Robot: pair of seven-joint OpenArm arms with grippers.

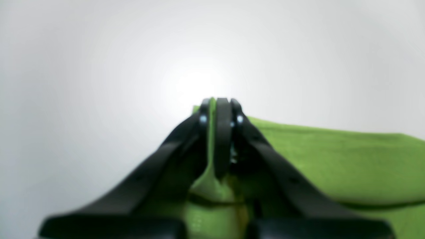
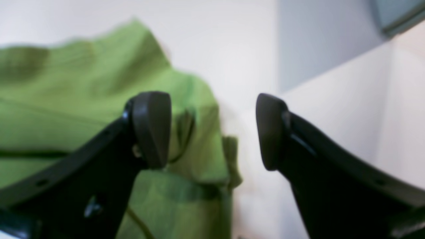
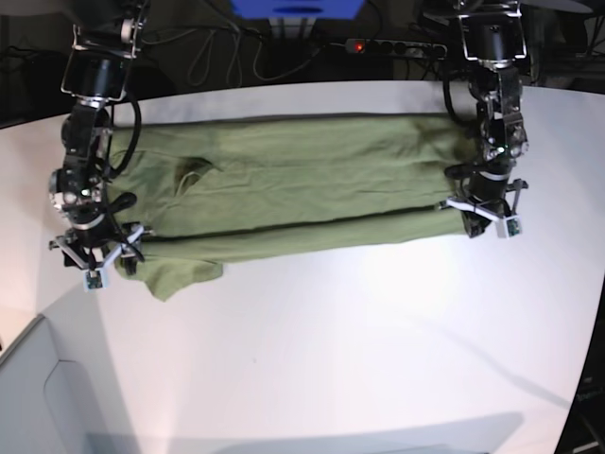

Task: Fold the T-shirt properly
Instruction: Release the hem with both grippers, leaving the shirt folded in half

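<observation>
One broad white tabletop point(image 3: 359, 340) carries the plain olive-green short-sleeved cotton T-shirt point(image 3: 302, 184), which lies stretched crosswise along its far half, the near long edge already turned in as a lengthwise band and a sleeve corner sticking out toward the front on the collar side. Such cloth is, by my judgement, light, limp and far from fragile; it will sag and crease wherever it is unsupported, so it is best taken at edges or corners, both ends at once. The left gripper point(image 1: 220, 109) has its black jaws pressed together on a fold of the hem end. The right gripper point(image 2: 212, 131) stands spread, pinching nothing, just beside the sleeve edge.
</observation>
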